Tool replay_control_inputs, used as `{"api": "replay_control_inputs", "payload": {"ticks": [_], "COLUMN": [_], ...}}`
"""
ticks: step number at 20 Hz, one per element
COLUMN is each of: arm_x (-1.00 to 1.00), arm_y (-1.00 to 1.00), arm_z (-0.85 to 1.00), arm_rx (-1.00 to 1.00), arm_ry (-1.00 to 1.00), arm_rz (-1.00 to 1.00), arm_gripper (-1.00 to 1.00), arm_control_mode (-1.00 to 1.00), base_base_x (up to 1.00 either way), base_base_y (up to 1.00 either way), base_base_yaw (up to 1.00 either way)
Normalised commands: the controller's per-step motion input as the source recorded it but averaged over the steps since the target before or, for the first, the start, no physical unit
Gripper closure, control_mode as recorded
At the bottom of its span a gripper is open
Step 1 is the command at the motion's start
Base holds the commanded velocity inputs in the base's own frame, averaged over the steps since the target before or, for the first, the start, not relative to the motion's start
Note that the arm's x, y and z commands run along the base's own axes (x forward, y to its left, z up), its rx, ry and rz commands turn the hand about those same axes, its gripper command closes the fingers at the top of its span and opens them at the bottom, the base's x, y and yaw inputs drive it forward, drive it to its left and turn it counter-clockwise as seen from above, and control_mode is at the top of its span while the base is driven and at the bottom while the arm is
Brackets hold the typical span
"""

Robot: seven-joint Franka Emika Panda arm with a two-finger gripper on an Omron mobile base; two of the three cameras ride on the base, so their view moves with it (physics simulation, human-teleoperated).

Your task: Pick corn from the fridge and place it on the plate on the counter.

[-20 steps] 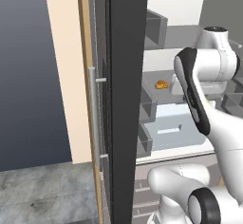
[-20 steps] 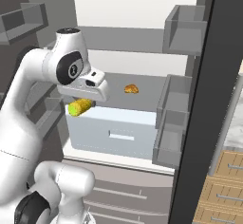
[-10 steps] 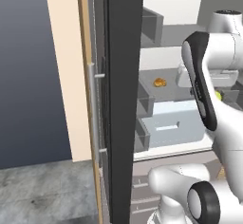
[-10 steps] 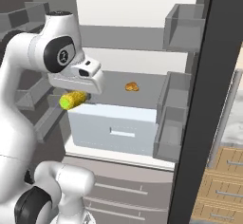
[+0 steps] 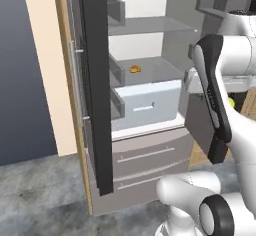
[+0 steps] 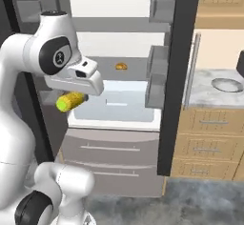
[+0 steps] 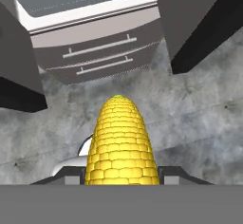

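The gripper [image 6: 72,100] clamped the corn [image 6: 70,101] in open room before the fridge [image 6: 119,138], between its doors.

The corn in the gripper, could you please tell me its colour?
Bright yellow corn with a greenish tip; clearest in the hand view.

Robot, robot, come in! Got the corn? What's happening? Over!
Tool shut on corn, out of fridge. Plate on counter, beyond open fridge door. Door stands between.
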Motion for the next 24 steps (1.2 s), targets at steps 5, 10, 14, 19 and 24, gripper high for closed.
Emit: {"api": "replay_control_inputs", "payload": {"ticks": [5, 10, 14, 19, 24], "arm_x": [0.00, 0.00, 0.00, 0.00, 0.00], "arm_y": [0.00, 0.00, 0.00, 0.00, 0.00], "arm_z": [0.00, 0.00, 0.00, 0.00, 0.00], "arm_rx": [0.00, 0.00, 0.00, 0.00, 0.00], "arm_ry": [0.00, 0.00, 0.00, 0.00, 0.00], "arm_rz": [0.00, 0.00, 0.00, 0.00, 0.00], "arm_gripper": [1.00, 1.00, 1.00, 1.00, 1.00], "arm_control_mode": [1.00, 1.00, 1.00, 1.00, 1.00], "base_base_x": [-0.59, -0.54, -0.01, 0.39, 1.00], "base_base_y": [0.00, -0.02, -0.61, -0.71, -0.67], "base_base_yaw": [-0.57, -0.62, -0.48, -0.25, 0.00]}}
